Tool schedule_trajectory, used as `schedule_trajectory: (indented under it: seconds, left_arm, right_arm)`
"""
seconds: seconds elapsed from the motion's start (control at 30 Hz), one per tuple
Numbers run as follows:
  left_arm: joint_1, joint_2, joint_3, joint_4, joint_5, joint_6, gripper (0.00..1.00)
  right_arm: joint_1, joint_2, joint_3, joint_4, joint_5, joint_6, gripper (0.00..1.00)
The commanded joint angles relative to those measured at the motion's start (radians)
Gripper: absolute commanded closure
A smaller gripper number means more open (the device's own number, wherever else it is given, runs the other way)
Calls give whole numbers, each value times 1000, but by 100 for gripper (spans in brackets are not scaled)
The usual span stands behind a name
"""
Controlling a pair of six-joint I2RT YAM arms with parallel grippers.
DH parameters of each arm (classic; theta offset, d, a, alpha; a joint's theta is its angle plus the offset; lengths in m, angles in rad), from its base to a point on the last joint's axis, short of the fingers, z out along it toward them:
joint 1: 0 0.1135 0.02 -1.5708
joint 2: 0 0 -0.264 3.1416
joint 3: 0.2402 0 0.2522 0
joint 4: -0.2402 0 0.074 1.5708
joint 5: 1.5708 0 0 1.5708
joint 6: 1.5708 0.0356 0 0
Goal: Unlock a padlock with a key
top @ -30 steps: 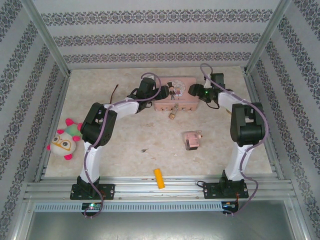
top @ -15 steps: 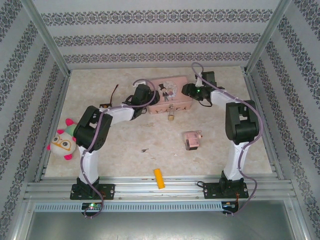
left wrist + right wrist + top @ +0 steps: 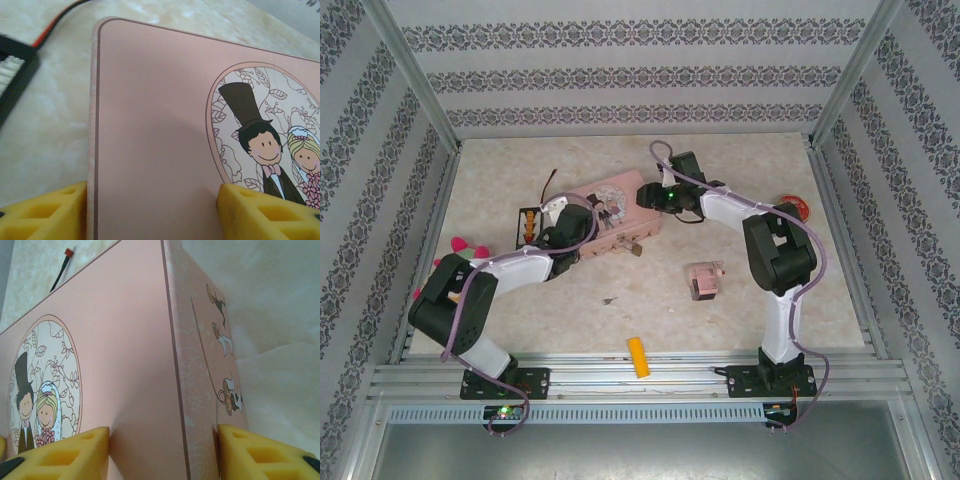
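Both arms have swung left since the earlier frame, carrying the pink tin (image 3: 625, 210), a flat rectangular metal box with a cartoon bride and groom on its lid, away from the back of the table and turning it so that its right end lies farther off. The left arm has folded back over the plush toy (image 3: 460, 250), and an orange disc (image 3: 792, 208) now shows at the right edge.

The left gripper (image 3: 580, 230) sits at the tin's left end and the right gripper (image 3: 655, 195) at its right end. Each claw is half closed around the box, with its yellow pads (image 3: 42, 212) (image 3: 265, 452) against it.

The small brass padlock (image 3: 636, 248) hangs from the front wall of the pink tin and has travelled with it.

This looks like a positioning step, bringing the lock into easier reach; unlocking has not begun. A thin dark sliver (image 3: 608, 300) on the bare table nearer the bases could be the key, though it is too small to tell. The next move probably calls for one claw to let go and pick it up while the other steadies the tin.
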Motion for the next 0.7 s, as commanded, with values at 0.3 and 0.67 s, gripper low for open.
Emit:
schedule_trajectory:
  seconds: [0.3, 0.67]
  left_arm:
    - [-21, 81, 96, 48, 43, 40, 34]
    - [30, 103, 149, 29, 21, 77, 30]
  right_arm:
    - [62, 153, 234, -184, -57, -39, 43]
    - [30, 172, 321, -269, -20, -107, 28]
